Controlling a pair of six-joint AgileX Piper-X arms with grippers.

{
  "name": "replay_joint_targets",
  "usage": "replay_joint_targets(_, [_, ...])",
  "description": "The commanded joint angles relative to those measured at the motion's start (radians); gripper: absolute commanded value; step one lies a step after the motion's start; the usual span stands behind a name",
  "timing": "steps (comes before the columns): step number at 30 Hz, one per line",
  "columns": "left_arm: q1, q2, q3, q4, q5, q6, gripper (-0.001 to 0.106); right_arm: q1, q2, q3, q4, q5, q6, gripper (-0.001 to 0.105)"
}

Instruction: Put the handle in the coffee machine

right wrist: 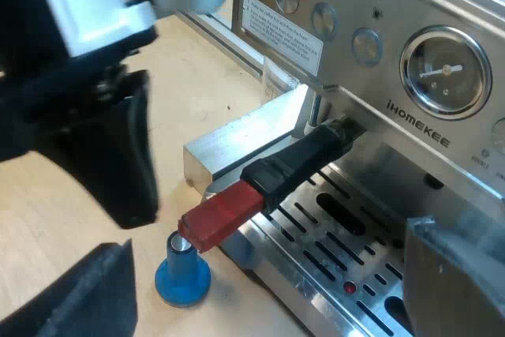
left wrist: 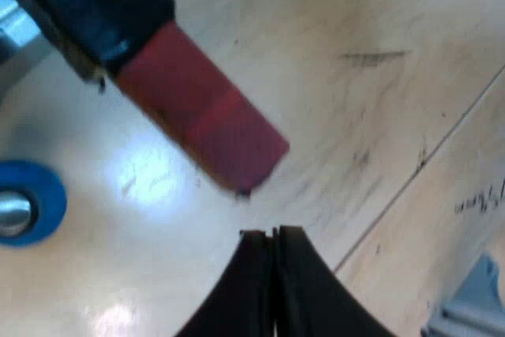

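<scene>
1. Nearest risk: the left claw (left wrist: 272,234) has its two fingers pressed together on nothing, with the tips just beside the red end (left wrist: 209,120) of the handle (right wrist: 296,165). If it nudges that end with so narrow a tip, I judge it could slide off the smooth face and skid down toward the table (left wrist: 379,116).
2. Next out: the blue tamper (right wrist: 182,274) stands upright on the table almost directly under the red end. A slipped or low push could tip it over or send it rolling.
3. Farther: the handle is at the front of the coffee machine (right wrist: 379,53), its dark part running up under the brewing head above the drip tray (right wrist: 331,258). I cannot tell whether it is turned fully home. If it is not, a sideways knock could loosen it and drop it onto the tray.
4. The right claw (right wrist: 268,274) is close over the drip tray with its fingers wide apart, holding nothing. A careless advance could strike the tray's edge or the handle.
5. Pose, left arm: it is angled down over the table. The fingertips are near the red end but apart from it, as far as its own view shows, and the tamper is close by.
6. Pose, right arm: it is held low, facing the machine's front at a slant. From there the left claw hangs beside the red end, above the tamper.
</scene>
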Motion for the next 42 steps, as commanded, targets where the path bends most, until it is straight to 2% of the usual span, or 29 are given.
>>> replay_joint_targets(1, [0.017, -0.029, -0.002, 0.037, -0.002, 0.048, 0.000, 0.000, -0.009, -0.015, 0.001, 0.005, -0.003, 0.071])
replay_joint_targets(12, [0.026, -0.202, -0.002, 0.064, -0.002, 0.049, 0.000, 0.000, -0.009, -0.015, 0.001, 0.005, -0.003, 0.071])
replay_joint_targets(16, [0.026, -0.253, -0.002, 0.068, -0.023, 0.052, 0.000, 0.000, -0.009, -0.015, 0.001, 0.005, -0.003, 0.071])
replay_joint_targets(18, [0.026, -0.275, -0.002, 0.073, -0.033, 0.071, 0.000, 0.000, -0.009, -0.015, 0.001, 0.005, -0.003, 0.071])
replay_joint_targets(22, [0.026, -0.319, -0.002, 0.082, -0.100, 0.116, 0.000, 0.000, -0.009, -0.015, 0.001, 0.005, -0.003, 0.071])
replay_joint_targets(26, [0.026, -0.372, -0.002, 0.086, -0.108, 0.153, 0.000, 0.000, -0.009, -0.015, 0.001, 0.005, -0.003, 0.071])
replay_joint_targets(33, [0.026, -0.434, -0.002, 0.086, -0.108, 0.161, 0.001, 0.000, -0.009, -0.015, 0.001, 0.005, -0.003, 0.071])
replay_joint_targets(34, [0.026, -0.467, -0.002, 0.091, -0.108, 0.161, 0.018, 0.000, -0.009, -0.015, 0.001, 0.005, -0.003, 0.071])
replay_joint_targets(36, [0.026, -0.479, -0.002, 0.102, -0.108, 0.161, 0.036, 0.000, -0.009, -0.015, 0.001, 0.005, -0.003, 0.071])
replay_joint_targets(38, [0.026, -0.481, -0.002, 0.105, -0.108, 0.161, 0.041, 0.000, -0.009, -0.015, 0.001, 0.005, -0.003, 0.071])
replay_joint_targets(39, [0.026, -0.483, -0.002, 0.108, -0.108, 0.161, 0.049, 0.000, -0.009, -0.015, 0.001, 0.005, -0.003, 0.071])
replay_joint_targets(40, [0.026, -0.485, -0.002, 0.125, -0.108, 0.161, 0.078, 0.000, -0.009, -0.015, 0.001, 0.005, -0.003, 0.071])
replay_joint_targets(41, [0.026, -0.485, -0.002, 0.126, -0.108, 0.166, 0.094, 0.000, -0.009, -0.015, 0.001, 0.005, -0.003, 0.071])
replay_joint_targets(42, [0.026, -0.485, -0.002, 0.124, -0.108, 0.170, 0.098, 0.000, -0.009, -0.015, 0.001, 0.005, -0.003, 0.071])
